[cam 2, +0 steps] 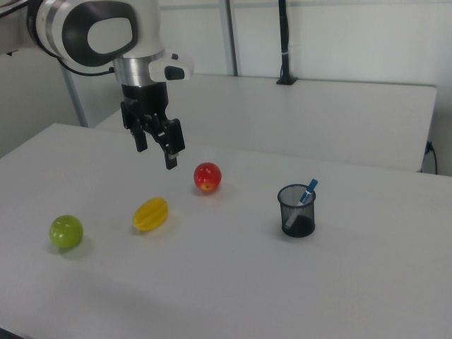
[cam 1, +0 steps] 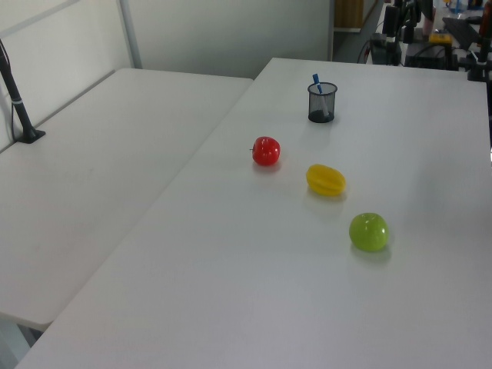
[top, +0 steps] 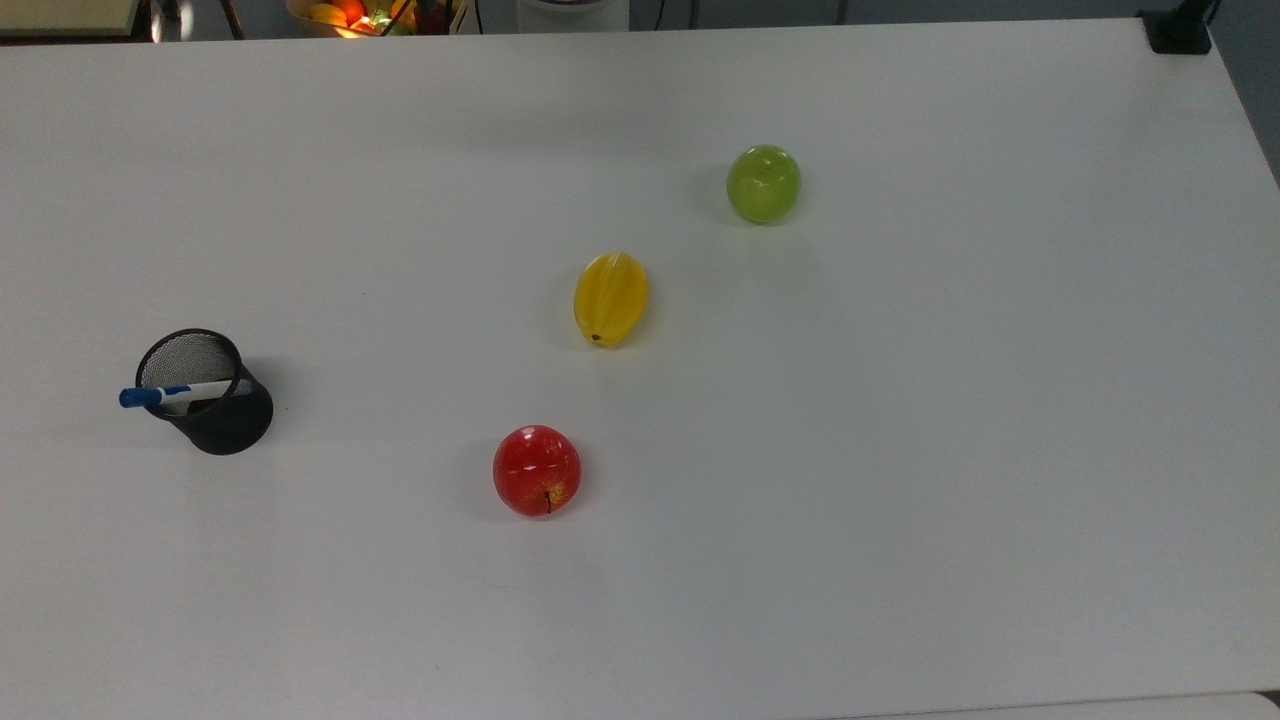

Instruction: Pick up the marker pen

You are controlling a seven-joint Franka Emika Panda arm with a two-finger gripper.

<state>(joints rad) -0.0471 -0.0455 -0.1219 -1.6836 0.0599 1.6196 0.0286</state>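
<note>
On the white tabletop [top: 900, 450], a black mesh pen cup [top: 208, 395] is standing upright near the top view's left edge. The marker pen [top: 175, 393] is being held inside this cup, leaning against the rim, with its blue cap poking out above the cup's edge and its white barrel running down into the mesh. In the right view the same marker pen [cam 2: 304, 198] is tilting toward the right view's right.

Three toy fruits are lying apart from one another in a loose diagonal line: a red apple [top: 537, 470] nearest the cup, a yellow starfruit [top: 611, 298] in the middle, and a green apple [top: 763, 183] farthest from it. None of them is touching another.

In the right view, the gripper [cam 2: 157, 142] is being held high in the air above the tabletop, well apart from the pen cup [cam 2: 296, 210]. Its fingers [cam 2: 171, 147] are pointing downward, spread apart, with nothing being held between them.
</note>
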